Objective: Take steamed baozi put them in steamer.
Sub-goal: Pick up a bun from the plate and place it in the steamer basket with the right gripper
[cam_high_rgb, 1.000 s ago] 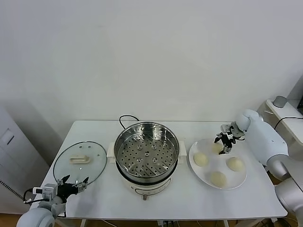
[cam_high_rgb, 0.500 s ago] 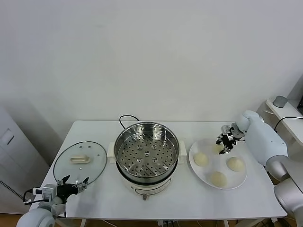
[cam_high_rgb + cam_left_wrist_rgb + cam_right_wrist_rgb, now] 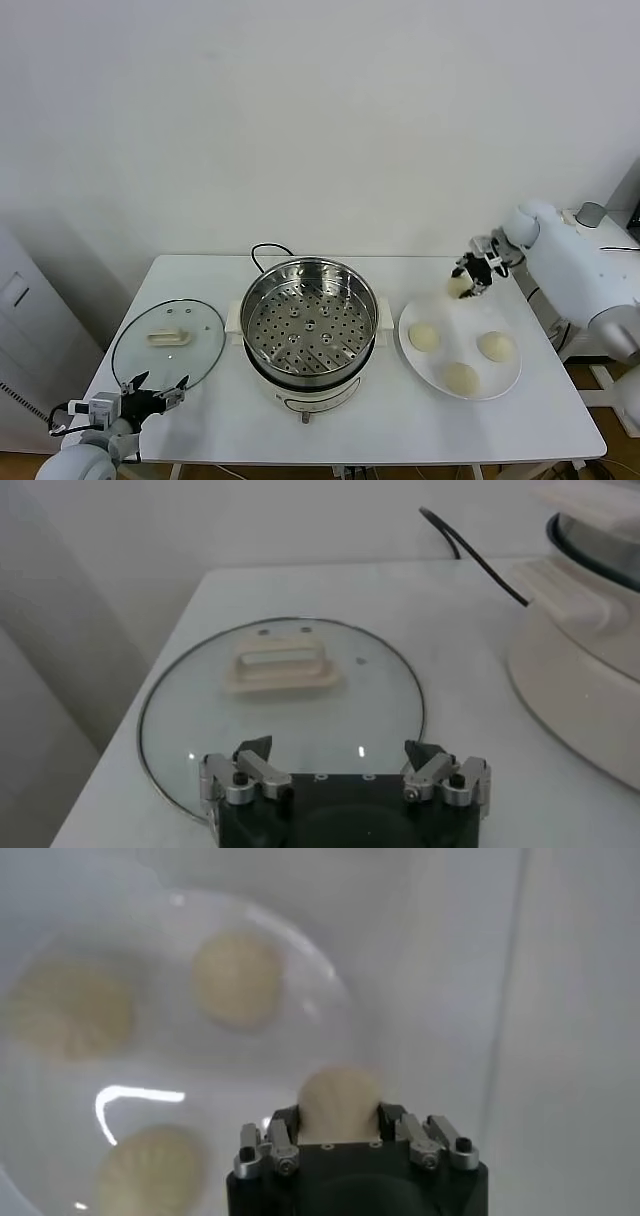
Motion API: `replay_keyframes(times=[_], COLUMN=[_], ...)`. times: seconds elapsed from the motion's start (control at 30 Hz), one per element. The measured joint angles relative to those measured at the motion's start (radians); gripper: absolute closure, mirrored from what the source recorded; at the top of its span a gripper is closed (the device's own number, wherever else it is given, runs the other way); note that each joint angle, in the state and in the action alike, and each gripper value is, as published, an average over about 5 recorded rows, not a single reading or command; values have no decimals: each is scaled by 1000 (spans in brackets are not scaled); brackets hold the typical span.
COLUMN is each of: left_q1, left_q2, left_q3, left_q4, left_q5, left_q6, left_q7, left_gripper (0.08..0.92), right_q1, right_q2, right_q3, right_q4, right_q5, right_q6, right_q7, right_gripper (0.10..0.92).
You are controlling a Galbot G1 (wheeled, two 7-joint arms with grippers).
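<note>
Head view: right gripper clamps one baozi, apparently lifted above the plate; left gripper sits parked, jaws apart.

my right gripper: raised off the white plate, now above its far rim
jaws: narrowed, now clamped on one baozi
held baozi: lifted clear of the plate
plate: three baozi left, was four
</note>
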Motion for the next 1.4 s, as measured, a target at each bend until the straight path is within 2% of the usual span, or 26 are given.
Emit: replay_keyframes(times=[0.27,0.57,0.93,1.4], left_q1=[7,16,19,17], left_q2=[-1,-2,-2,-4], left_q3=[2,-2,-7,-5], left_q4=[-13,-16,-19,-22], left_q5=[0,0,-1,-1], left_q6=[1,-1,-2,-2], left_q7=[-2,-4,-4,-4], left_gripper=[177,177,177,177], right_q1=[154,217,195,77], right_q2=[52,167,222,253], right_q3=[-125,-184,-222,-191], right_q4=[91,163,296,372], right_q5=[143,166,56,-153], right_q6=[109,286,434,475], right_q7=[-16,-7,36,39], right_gripper=[525,525,525,525])
